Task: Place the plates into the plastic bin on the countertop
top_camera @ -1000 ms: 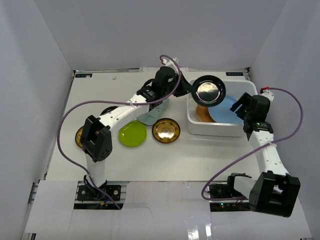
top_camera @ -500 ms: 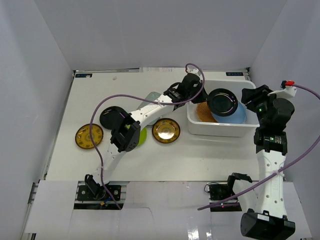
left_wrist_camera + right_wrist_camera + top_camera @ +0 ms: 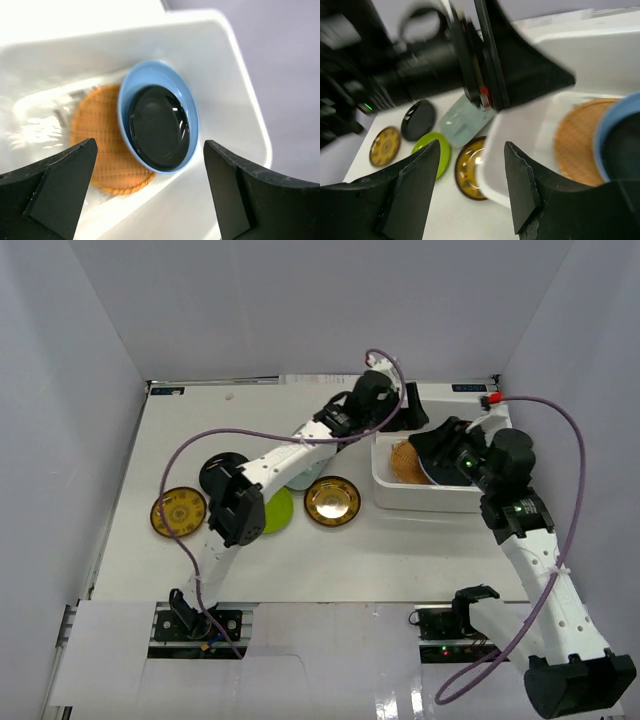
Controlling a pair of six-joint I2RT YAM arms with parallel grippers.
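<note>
On the flat off-white countertop (image 3: 180, 420), toward three o'clock, the white rectangular plastic bin (image 3: 430, 502). Inside, overlapping the woven tan round plate (image 3: 97, 135) at its three o'clock, the big light-blue round plate (image 3: 150, 72), cradling the glossy black round plate (image 3: 159, 127), probably nested to save room. Left gripper (image 3: 149, 147) spread wide above them, clasping nothing; right gripper (image 3: 472, 145) likewise agape and bare over the bin. Outside toward nine o'clock: lime-green round plate (image 3: 272, 512), dark gold-centred round plate (image 3: 333, 500)
</note>
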